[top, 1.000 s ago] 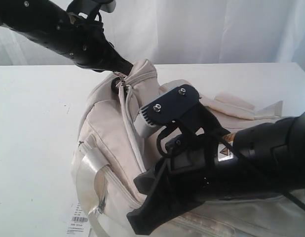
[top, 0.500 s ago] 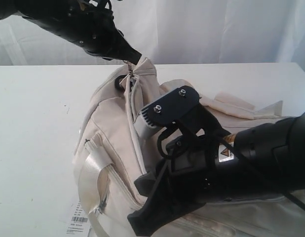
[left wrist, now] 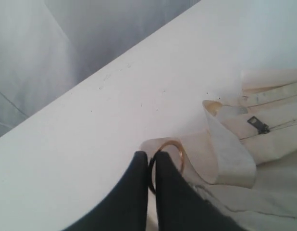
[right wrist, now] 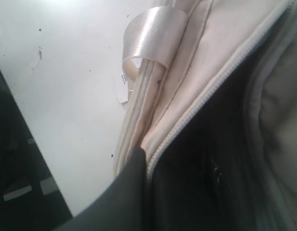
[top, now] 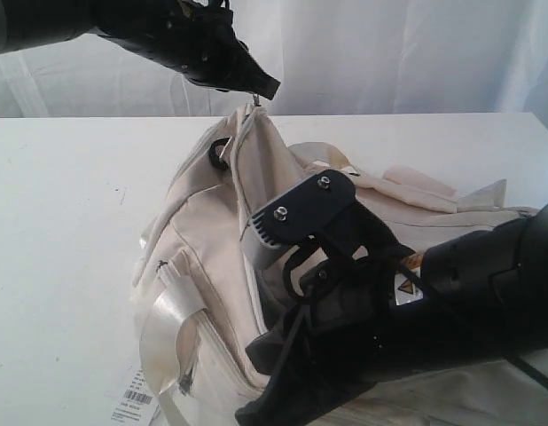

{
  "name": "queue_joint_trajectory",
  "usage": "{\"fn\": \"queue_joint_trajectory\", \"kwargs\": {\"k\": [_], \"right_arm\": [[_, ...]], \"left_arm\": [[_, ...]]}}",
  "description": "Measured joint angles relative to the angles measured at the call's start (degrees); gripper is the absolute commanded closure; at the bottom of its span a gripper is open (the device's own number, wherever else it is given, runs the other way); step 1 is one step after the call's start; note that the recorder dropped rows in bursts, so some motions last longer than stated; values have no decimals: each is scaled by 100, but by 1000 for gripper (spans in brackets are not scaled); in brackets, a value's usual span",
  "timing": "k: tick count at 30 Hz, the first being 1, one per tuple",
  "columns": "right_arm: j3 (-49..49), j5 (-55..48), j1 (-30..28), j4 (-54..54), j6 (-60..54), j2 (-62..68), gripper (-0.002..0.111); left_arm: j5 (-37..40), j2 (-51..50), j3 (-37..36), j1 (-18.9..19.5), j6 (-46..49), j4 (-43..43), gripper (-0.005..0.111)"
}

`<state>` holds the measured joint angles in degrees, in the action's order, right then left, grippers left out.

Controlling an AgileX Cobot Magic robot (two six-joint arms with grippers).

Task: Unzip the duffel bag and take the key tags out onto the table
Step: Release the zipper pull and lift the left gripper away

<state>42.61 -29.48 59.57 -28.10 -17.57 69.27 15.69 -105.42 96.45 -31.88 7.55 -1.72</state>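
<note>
The cream duffel bag (top: 199, 222) lies on the white table (top: 61, 204), its far end pulled up into a peak. My left gripper (top: 265, 89) is above that peak. In the left wrist view the left gripper (left wrist: 152, 161) is shut on a metal zipper-pull ring (left wrist: 179, 153). My right gripper (top: 252, 377) is low at the bag's near side. In the right wrist view the right gripper (right wrist: 147, 161) is shut on the bag's zipper edge (right wrist: 206, 91), one finger outside and one against the dark lining (right wrist: 211, 163). The key tags are hidden.
A black D-ring (top: 217, 153) hangs just below the lifted peak. A shiny satin strap (top: 172, 306) loops over the bag's near corner. A white barcode paper tag (top: 137, 404) lies on the table at the front. White curtains hang behind the table.
My left gripper has moved up and to the right with the zipper ring, but the peak at the bag's far end is about as tall as before. The right arm has shifted only slightly.
</note>
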Motion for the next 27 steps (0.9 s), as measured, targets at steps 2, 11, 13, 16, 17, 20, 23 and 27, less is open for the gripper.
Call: {"fn": "queue_joint_trajectory", "kwargs": {"k": [2, 11, 13, 16, 17, 20, 23, 27], "right_arm": [[0, -21, 0, 10, 0, 0, 108], [-21, -134, 0, 21, 0, 0, 108], [-33, -134, 0, 21, 0, 0, 108], [-33, -157, 0, 21, 0, 0, 108], [-42, -182, 0, 21, 0, 0, 108], [-47, -437, 42, -21, 0, 0, 108], [-47, -606, 66, -43, 0, -4, 108], [-47, -628, 66, -43, 0, -13, 108]], "left_arm": [[-18, -81, 89, 0, 13, 0, 107], [-123, -376, 318, 0, 13, 22, 107], [-123, -376, 318, 0, 22, 22, 102], [-73, -376, 331, 0, 99, 32, 85], [-27, -376, 331, 0, 173, 63, 78], [32, -351, 355, 41, 364, 172, 56], [161, -217, 388, 79, 411, 267, 46], [428, 60, 401, 79, 437, 279, 50]]}}
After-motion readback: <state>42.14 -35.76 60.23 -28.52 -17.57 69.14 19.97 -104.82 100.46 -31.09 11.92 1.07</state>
